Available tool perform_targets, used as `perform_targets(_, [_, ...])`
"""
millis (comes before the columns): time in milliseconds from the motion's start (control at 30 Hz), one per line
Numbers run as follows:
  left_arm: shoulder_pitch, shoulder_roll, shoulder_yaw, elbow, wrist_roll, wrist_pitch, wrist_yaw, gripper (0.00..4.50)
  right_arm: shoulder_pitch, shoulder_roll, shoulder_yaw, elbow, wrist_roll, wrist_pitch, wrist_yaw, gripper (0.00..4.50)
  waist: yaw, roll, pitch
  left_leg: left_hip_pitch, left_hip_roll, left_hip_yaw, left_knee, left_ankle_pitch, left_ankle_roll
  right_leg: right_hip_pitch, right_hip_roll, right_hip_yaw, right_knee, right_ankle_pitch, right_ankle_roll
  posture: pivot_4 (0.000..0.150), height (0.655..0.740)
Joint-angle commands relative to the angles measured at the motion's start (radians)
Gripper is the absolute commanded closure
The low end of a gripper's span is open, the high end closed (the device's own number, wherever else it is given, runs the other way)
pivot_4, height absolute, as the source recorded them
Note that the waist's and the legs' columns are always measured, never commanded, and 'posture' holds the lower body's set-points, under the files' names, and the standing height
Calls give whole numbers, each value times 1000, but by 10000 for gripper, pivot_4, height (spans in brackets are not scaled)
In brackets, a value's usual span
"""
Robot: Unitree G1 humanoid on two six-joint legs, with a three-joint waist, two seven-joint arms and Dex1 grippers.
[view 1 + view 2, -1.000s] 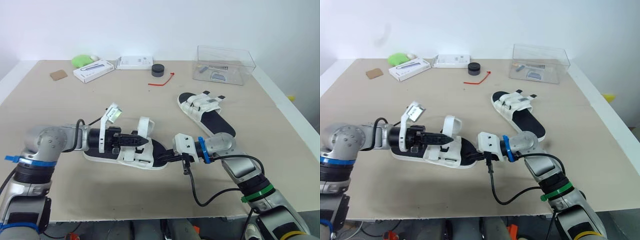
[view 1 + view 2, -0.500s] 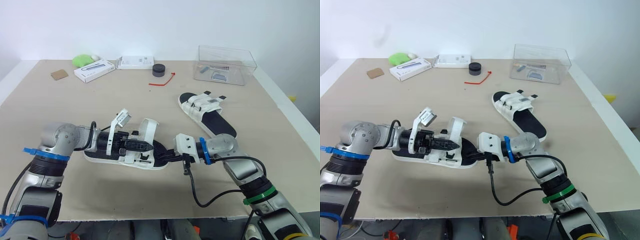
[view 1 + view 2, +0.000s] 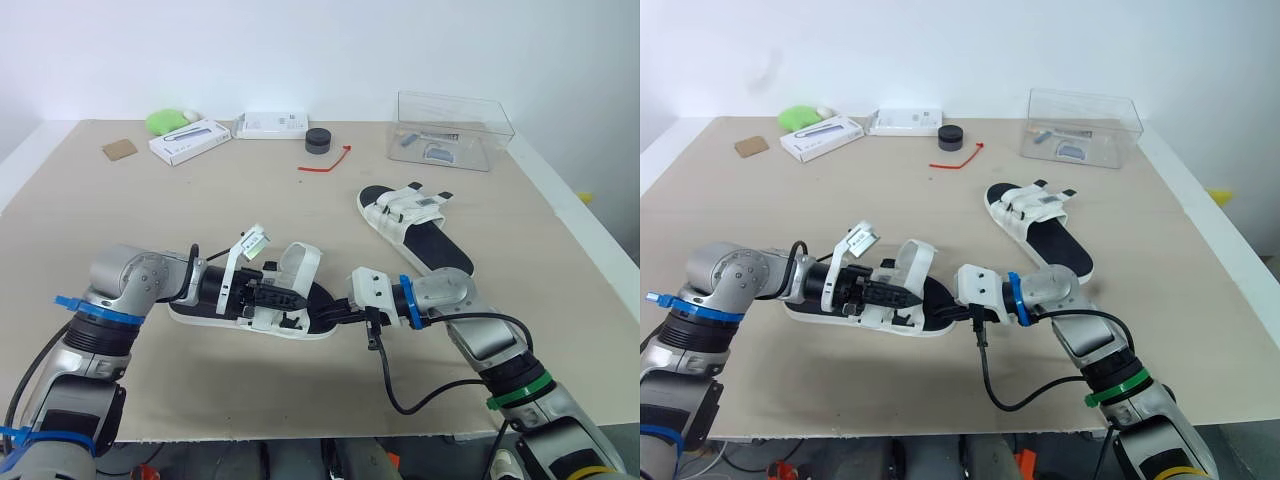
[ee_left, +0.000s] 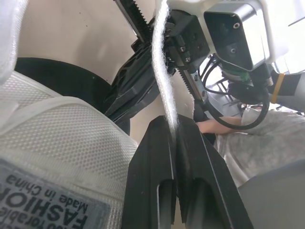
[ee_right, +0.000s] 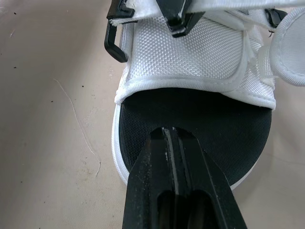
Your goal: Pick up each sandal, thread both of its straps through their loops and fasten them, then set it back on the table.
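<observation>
Left eye view showed the near sandal (image 3: 205, 311) lying flat on the table (image 3: 150, 220) close to the front edge, between the two grippers. The left gripper (image 3: 296, 297) reached in over the sandal's white upper, and in the left wrist view its fingers (image 4: 152, 157) were pressed together on the thin edge of a white strap (image 4: 162, 71) that rose from between them. The right gripper (image 3: 338, 318) met the sandal from the opposite end. In the right wrist view its fingers (image 5: 157, 167) were closed against each other with nothing between them, their tips over the black footbed (image 5: 190, 114) just short of the white mesh upper; whether they pressed on the footbed could not be told. A black loop (image 5: 113, 45) stood at one corner of that upper. The far sandal (image 3: 412, 225) lay flat on the table well apart from the near one, toward the robot's right, with its white straps across its upper. Along the far side of the table sat a clear plastic box (image 3: 452, 130), a red tie (image 3: 325, 162), a small black round thing (image 3: 317, 140), two white boxes (image 3: 187, 140) (image 3: 270, 124), a green object (image 3: 165, 121) and a brown square (image 3: 117, 149).
</observation>
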Motion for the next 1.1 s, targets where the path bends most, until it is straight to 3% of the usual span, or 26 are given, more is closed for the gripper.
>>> perform_targets(33, [-11,-9,-9,6,27,-7,-5,43436,13,-10,-5,-20,-8,2,-3,45000,0,0,0,0,0,0,0,0,0,0,0,0,0,0,0,1500,7400])
perform_targets(1100, [-18,-34,-24,-7,112,-45,-65,43436,11,-5,-3,-15,-7,7,-7,45000,1,0,0,0,0,0,0,0,0,0,-1,0,0,0,1,1500,7400])
